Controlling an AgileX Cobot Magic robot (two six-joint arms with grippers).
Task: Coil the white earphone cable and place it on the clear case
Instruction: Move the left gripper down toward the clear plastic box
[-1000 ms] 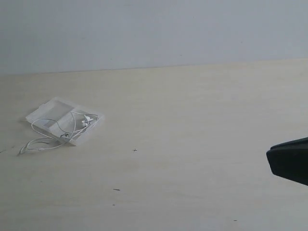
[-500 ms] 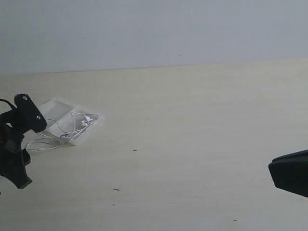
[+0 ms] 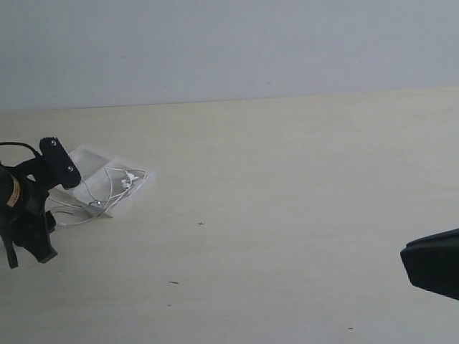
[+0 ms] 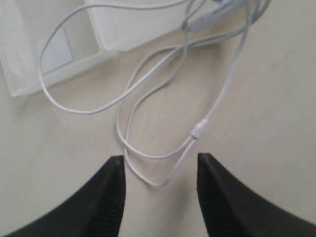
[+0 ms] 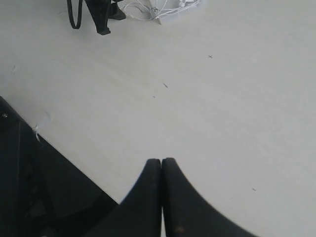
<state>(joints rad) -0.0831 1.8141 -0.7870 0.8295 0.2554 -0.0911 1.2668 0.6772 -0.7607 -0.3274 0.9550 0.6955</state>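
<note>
Left gripper (image 4: 159, 165) has moved nearer the case (image 3: 90, 159), jaws apart and empty over the cable (image 4: 197, 129), which trails lower-left off the case at frame left. Right gripper (image 5: 161, 165) closed, empty.

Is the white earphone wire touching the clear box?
Touching. The left wrist view shows the white earphone cable lying across the clear case, looping over its edge.

clear case (image 4: 103, 34): cut off at the upper edge, left wrist view.
white earphone cable (image 4: 197, 130): runs off the upper right there.
right tool (image 3: 432, 262): only a dark bit at exterior view's right edge.
</note>
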